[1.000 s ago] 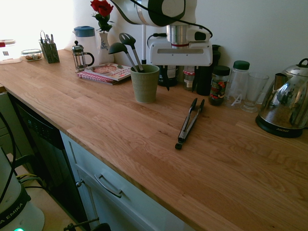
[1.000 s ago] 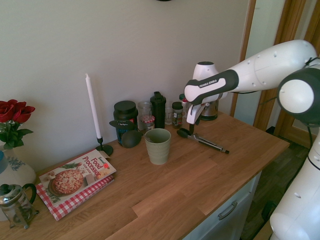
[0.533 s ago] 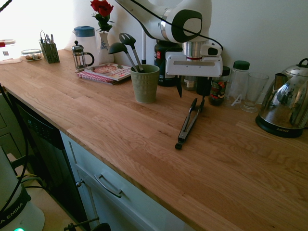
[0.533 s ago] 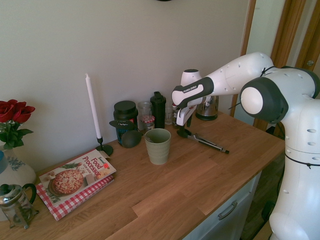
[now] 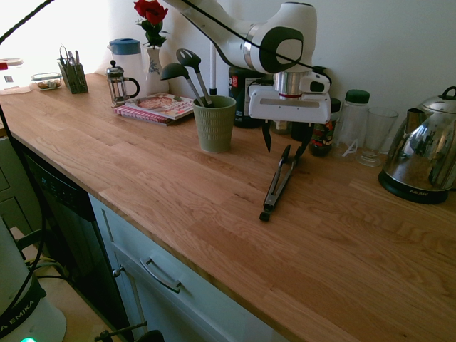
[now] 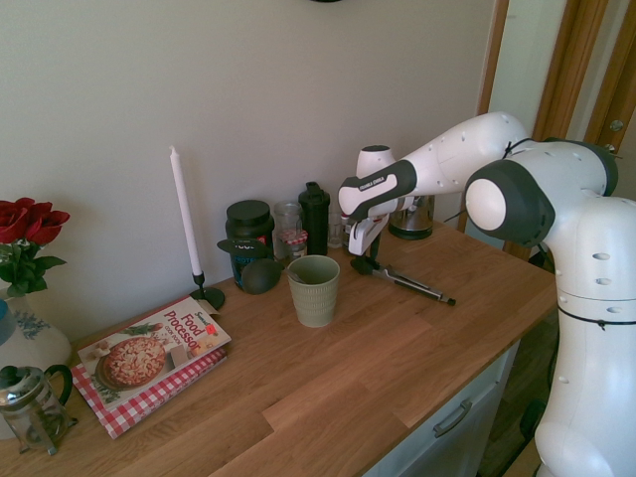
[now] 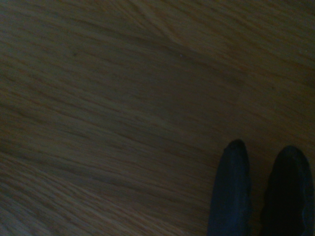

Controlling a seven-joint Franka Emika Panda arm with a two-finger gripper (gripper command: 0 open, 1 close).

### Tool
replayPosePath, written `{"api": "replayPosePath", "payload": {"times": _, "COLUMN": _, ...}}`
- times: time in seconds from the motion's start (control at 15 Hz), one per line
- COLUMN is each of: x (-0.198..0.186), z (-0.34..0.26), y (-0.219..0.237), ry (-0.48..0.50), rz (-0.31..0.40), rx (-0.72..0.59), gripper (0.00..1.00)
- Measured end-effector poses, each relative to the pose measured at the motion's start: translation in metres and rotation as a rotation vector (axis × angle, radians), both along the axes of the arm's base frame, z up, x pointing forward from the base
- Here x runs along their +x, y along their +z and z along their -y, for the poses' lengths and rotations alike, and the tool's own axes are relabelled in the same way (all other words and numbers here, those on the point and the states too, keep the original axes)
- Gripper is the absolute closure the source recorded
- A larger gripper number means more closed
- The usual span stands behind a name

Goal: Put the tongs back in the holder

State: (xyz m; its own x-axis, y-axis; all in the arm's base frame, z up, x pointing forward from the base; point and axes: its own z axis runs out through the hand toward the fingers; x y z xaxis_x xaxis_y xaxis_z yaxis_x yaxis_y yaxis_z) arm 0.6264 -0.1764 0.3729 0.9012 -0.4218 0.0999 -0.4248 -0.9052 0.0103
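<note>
Directly beneath the open gripper (image 5: 286, 141), the tongs' (image 5: 279, 182) far tips.

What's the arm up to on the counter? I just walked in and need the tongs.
The white arm's pincer hangs open, pointing down, just above the far end of the black tongs, which lie flat on the wooden counter. Nothing is gripped yet. The green holder stands upright to one side with two dark ladles in it, the tongs not yet put back.
</note>
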Motion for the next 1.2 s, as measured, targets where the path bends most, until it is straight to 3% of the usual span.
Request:
{"api": "replayPosePath", "payload": {"times": 0.4, "x": -0.017, "z": -0.01, "y": 0.019, "ry": -0.002, "rz": 0.018, "rx": -0.002, "gripper": 0.0}}
{"api": "replayPosePath", "payload": {"times": 0.87, "x": -0.039, "z": -0.027, "y": -0.012, "ry": 0.005, "rz": 0.002, "rx": -0.006, "gripper": 0.0}}
{"api": "replayPosePath", "payload": {"times": 0.93, "x": -0.04, "z": -0.028, "y": -0.015, "ry": 0.001, "rz": 0.014, "rx": -0.008, "gripper": 1.0}}
{"api": "replayPosePath", "payload": {"times": 1.2, "x": -0.04, "z": -0.031, "y": -0.018, "ry": -0.005, "rz": 0.026, "rx": 0.0, "gripper": 1.0}}
